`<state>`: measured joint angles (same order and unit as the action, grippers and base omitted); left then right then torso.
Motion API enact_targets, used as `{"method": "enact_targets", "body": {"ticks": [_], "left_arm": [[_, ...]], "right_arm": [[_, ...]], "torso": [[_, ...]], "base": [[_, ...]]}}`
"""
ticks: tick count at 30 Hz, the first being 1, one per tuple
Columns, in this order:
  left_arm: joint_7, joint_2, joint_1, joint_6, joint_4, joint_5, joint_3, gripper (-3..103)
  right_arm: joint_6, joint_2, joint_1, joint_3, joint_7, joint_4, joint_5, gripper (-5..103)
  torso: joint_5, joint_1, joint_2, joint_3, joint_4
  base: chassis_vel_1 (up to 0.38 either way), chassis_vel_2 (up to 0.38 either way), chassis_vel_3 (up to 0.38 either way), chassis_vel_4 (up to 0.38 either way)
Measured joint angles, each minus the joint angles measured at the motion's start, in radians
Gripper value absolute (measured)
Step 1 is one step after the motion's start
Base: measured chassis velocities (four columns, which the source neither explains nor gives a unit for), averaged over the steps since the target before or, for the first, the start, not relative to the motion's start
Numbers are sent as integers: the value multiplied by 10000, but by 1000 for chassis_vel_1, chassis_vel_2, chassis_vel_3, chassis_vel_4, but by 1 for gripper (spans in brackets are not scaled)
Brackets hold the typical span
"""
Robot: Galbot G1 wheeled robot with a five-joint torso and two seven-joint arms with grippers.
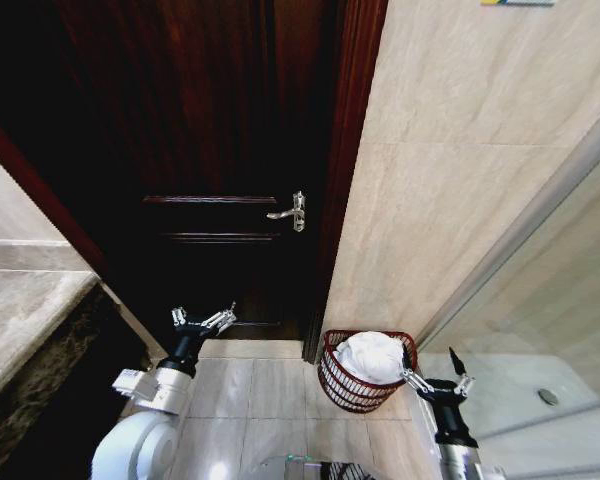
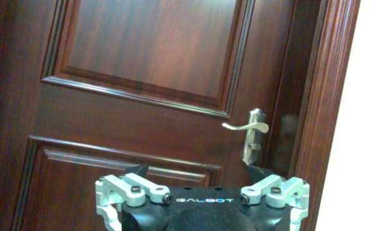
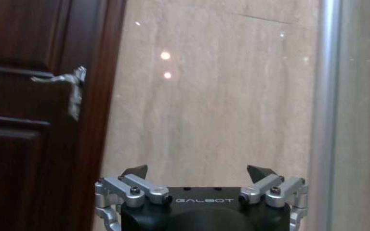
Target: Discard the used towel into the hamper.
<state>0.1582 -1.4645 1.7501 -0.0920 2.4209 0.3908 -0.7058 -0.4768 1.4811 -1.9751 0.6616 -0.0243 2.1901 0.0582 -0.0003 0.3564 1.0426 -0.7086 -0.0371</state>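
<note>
the white towel [image 1: 372,357] lies in the hamper [image 1: 342,385] on the floor by the door [image 1: 220,160] frame. the right hand [image 1: 435,380] hovers just beside the hamper, fingers spread, holding nothing. the left hand [image 1: 203,320] faces the door, open and empty

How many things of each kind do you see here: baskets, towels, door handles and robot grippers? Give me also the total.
Round reddish-brown open-weave wire baskets: 1
White towels, bundled inside the basket: 1
Silver metal lever door handles: 1
Robot grippers: 2, the left gripper before the dark wooden door and the right gripper beside the basket, both open and empty
Total: 5
</note>
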Motion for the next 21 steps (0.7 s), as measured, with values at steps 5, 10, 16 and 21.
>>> {"method": "enact_targets", "body": {"ticks": [5,10,16,21], "left_arm": [[0,0,0,0,0,0,0,100],[0,0,0,0,0,0,0,100],[0,0,0,0,0,0,0,100],[0,0,0,0,0,0,0,100]], "right_arm": [[789,559,203,-107,456,396,-323,100],[1949,984,137,-396,711,1352,-694,100],[2156,1143,127,-461,704,1483,-786,100],[2122,1133,107,-469,655,1446,-770,100]], "torso": [[4,0,2,-2,-1],[-1,2,6,-3,-1],[2,3,7,-5,-1],[3,3,10,-6,-1]], "base": [[0,0,0,0],[0,0,0,0],[0,0,0,0],[0,0,0,0]]}}
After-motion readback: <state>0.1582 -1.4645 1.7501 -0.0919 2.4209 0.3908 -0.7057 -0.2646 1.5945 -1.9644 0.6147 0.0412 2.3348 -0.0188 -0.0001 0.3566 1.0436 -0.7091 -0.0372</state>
